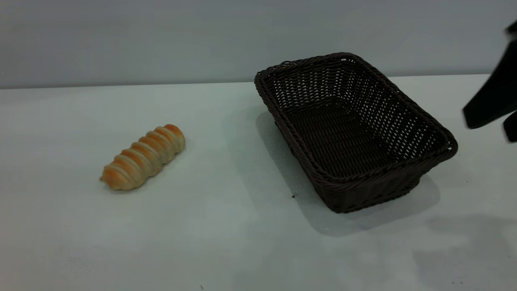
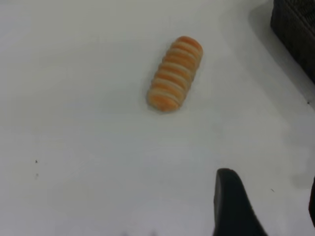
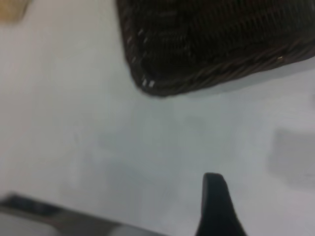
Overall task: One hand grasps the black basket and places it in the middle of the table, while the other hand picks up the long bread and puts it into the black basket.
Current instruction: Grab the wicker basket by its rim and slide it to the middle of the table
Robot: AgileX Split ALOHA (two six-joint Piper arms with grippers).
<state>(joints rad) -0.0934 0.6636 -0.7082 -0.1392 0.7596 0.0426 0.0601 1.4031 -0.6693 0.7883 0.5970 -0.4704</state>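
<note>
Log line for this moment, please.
basket: empty, right of centre | bread: on table, left, apart | right gripper: near basket, nothing held | left gripper: above table, off bread

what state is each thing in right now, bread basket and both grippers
long bread: lying on its side on the table, untouched, apart from the basket
black basket: upright, empty, resting on the table right of the bread
right gripper: at the exterior view's right edge, beside the basket, holding nothing
left gripper: above the table near the bread, holding nothing
</note>
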